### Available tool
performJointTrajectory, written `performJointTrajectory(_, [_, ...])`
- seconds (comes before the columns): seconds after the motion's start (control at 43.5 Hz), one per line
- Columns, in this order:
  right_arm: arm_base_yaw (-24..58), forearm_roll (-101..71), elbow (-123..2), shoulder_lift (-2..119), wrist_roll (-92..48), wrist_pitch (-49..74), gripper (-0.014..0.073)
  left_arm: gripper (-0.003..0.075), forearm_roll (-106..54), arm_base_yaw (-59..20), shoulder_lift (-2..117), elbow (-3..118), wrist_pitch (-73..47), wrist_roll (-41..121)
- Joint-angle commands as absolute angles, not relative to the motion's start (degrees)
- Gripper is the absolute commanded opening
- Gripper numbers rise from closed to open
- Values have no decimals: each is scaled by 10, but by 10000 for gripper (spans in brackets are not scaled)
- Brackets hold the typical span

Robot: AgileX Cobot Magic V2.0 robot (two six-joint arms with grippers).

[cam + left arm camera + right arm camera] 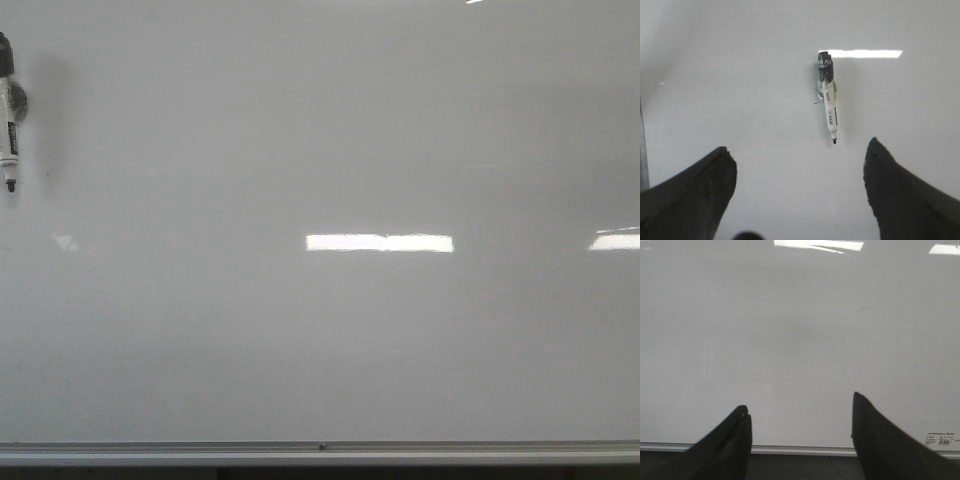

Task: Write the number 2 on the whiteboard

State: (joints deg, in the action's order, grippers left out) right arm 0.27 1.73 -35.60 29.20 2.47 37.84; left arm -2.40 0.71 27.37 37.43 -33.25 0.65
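A large glossy white-grey whiteboard (330, 340) with a silver aluminium edge rail fills every view, its surface blank of any drawn digit. A white-barrelled marker with a black cap (9, 110) lies on it at the far left, tip bare. The left gripper (800, 167) hovers over the marker, black fingers (695, 192) spread wide, apparently not touching it. The right gripper (800, 412) hangs released near the rail, above a small label (941, 439).

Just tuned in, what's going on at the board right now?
Nothing is held yet. The marker sits on the whiteboard, uncapped tip pointing down, at the far left of the front view. The left gripper faces it with jaws open; the right gripper is open too, facing bare board. No digit is visible.
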Motion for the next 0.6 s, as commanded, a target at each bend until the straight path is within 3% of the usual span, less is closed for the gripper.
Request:
performJointTrajectory(0.0, [4,23,-375,297,18,337,475,554,-67,3,299,394,-257,8])
performJointTrajectory(0.184, [4,23,-375,297,18,336,475,554,-122,3,371,411,-246,86])
performJointTrajectory(0.574, [4,22,-375,297,18,336,475,554,-123,3,582,411,-113,88])
